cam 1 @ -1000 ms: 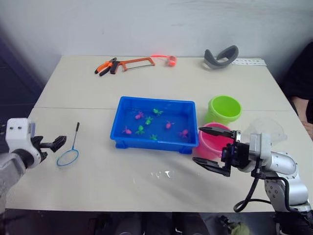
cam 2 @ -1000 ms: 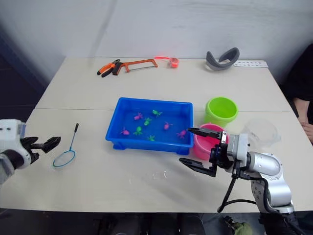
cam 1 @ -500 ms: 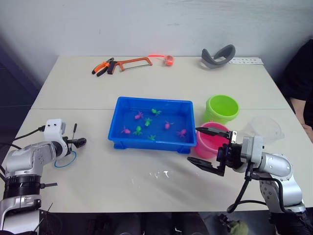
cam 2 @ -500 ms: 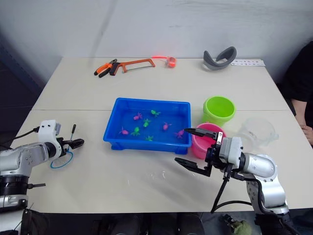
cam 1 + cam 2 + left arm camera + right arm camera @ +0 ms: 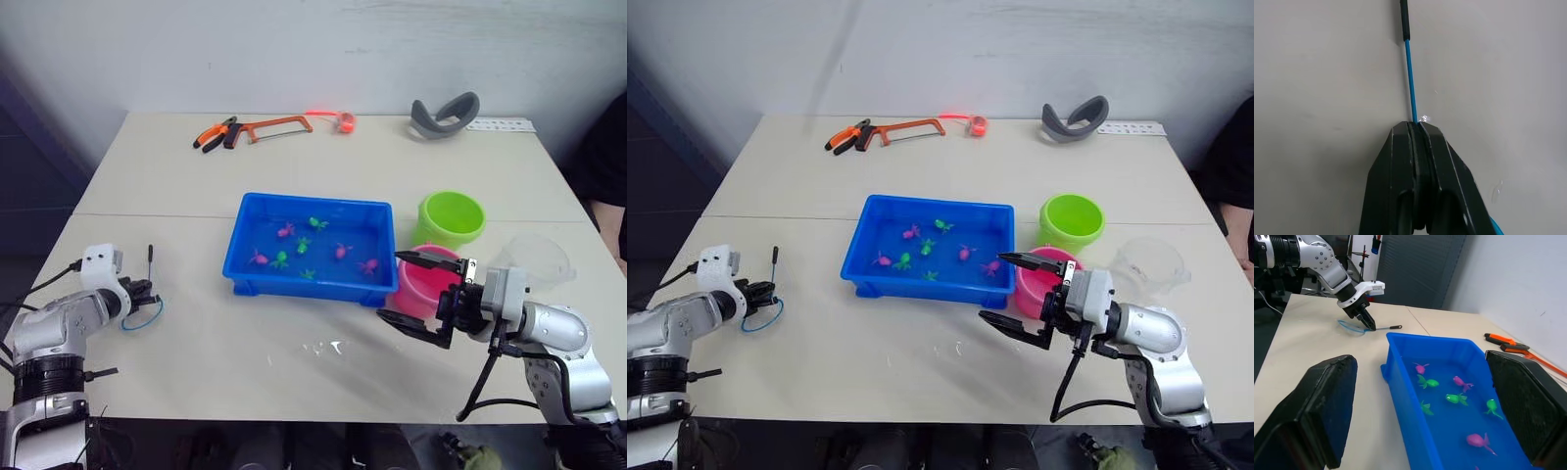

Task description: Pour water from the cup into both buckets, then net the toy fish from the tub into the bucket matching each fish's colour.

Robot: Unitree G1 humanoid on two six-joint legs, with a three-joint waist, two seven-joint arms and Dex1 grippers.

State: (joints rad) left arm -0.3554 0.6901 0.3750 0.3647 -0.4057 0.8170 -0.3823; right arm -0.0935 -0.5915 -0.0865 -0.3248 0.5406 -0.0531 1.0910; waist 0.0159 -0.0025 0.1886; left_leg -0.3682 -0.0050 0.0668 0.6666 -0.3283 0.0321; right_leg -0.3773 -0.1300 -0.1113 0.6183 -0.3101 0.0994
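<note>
Left tool point(image 5: 1417, 128) pinched closed – low, right tool point(image 5: 1019, 291) spread wide, hovering

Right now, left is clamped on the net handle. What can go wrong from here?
1. The left gripper pinches the thin net handle near the hoop end, so it may twist or slip on lifting.
2. The right gripper, open, hangs beside the pink bucket and tub; a swing could knock them.

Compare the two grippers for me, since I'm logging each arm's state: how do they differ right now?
The left gripper is shut on the net handle, down at the table; the right gripper is spread wide open, holding nothing, beside the pink bucket. Both have two black fingers.
</note>
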